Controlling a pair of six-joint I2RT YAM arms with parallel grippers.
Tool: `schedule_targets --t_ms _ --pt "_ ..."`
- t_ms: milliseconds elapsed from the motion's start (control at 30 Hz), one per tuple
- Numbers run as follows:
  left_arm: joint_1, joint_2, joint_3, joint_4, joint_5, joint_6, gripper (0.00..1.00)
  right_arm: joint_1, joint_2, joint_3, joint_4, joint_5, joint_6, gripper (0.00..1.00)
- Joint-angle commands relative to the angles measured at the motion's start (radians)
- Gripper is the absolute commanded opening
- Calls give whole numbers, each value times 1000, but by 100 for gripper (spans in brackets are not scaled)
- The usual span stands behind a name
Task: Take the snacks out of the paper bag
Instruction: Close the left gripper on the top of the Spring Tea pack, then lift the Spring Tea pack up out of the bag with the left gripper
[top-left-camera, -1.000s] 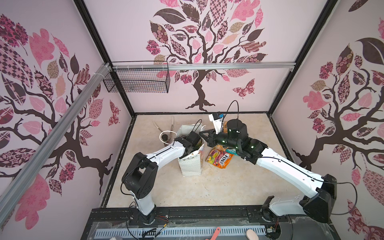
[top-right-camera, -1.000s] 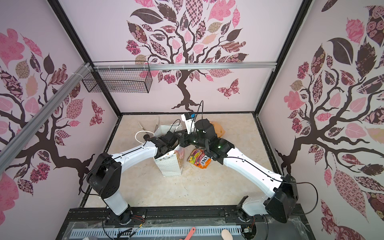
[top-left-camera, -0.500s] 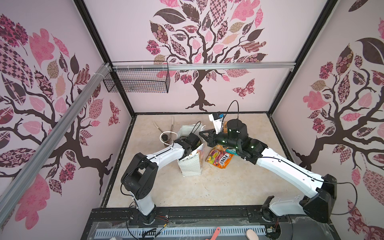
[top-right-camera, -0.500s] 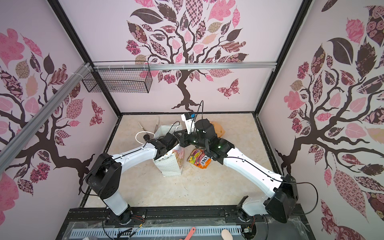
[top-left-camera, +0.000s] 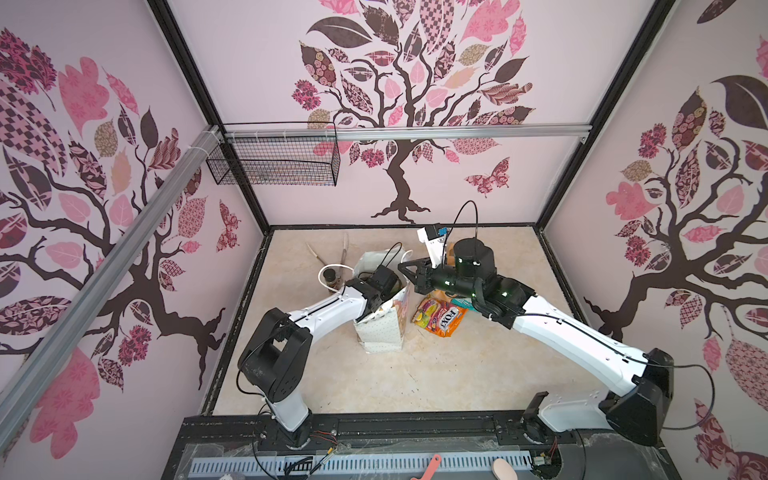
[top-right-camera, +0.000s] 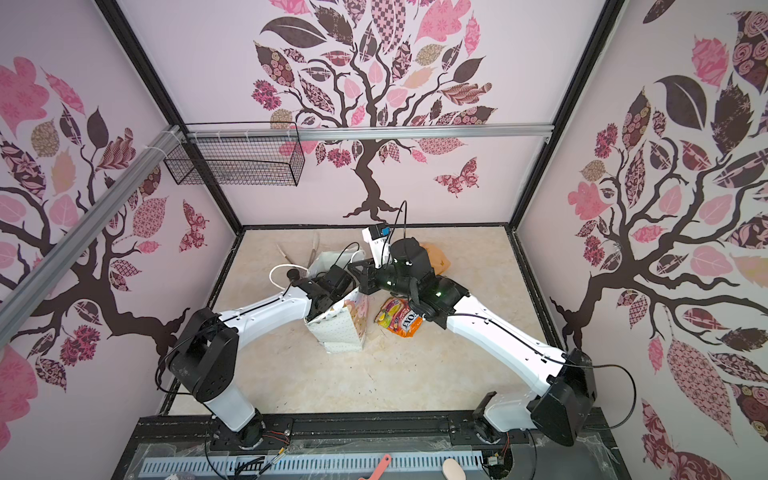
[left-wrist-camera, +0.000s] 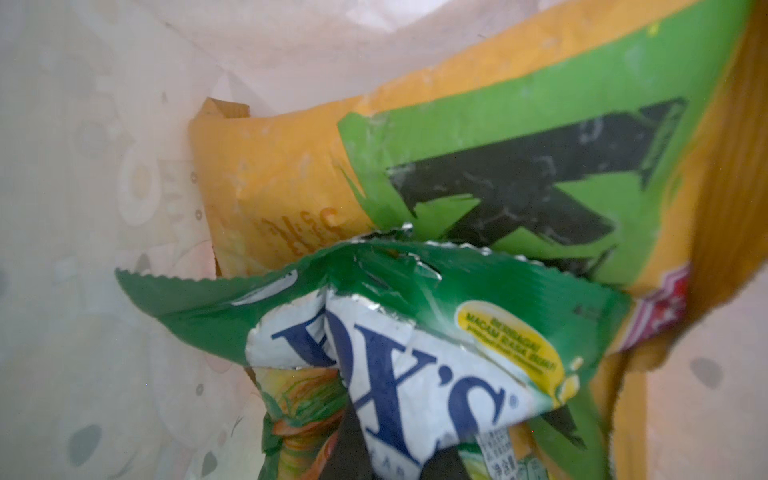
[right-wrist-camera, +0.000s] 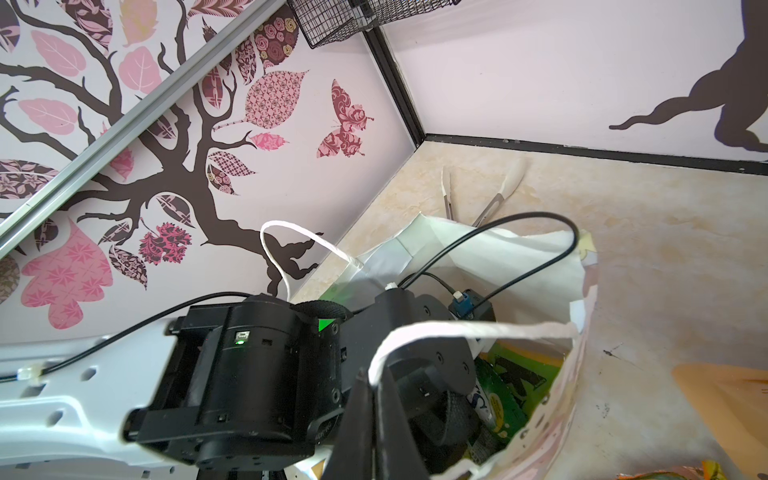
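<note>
Inside bag (top-left-camera: 382, 328), left tool (left-wrist-camera: 390, 453) tight on green packet (left-wrist-camera: 415, 316); right tool (right-wrist-camera: 372, 384) tight on handle (right-wrist-camera: 457, 330)

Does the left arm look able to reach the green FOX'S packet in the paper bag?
Likely yes: the left arm's fingers are inside the paper bag, pinching the green FOX'S packet; the right arm's fingers hold its mouth open by a cord handle.

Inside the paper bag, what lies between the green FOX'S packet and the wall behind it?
A yellow-orange packet with green and black print, leaning on the wall of the paper bag behind the green FOX'S packet; the left wrist view shows it.
</note>
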Motion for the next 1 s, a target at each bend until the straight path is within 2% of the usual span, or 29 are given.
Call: schedule_targets --t_ms 0,500,967 --pt "-4 -22 -24 -32 37 7 0 7 -51 -1 13 -2 -9 3" --pt "-4 -142 98 -115 -53 28 0 6 -54 -22 18 -3 -3 3" --pt "7 -188 204 -156 -114 55 0 6 -66 -89 35 -33 37 3"
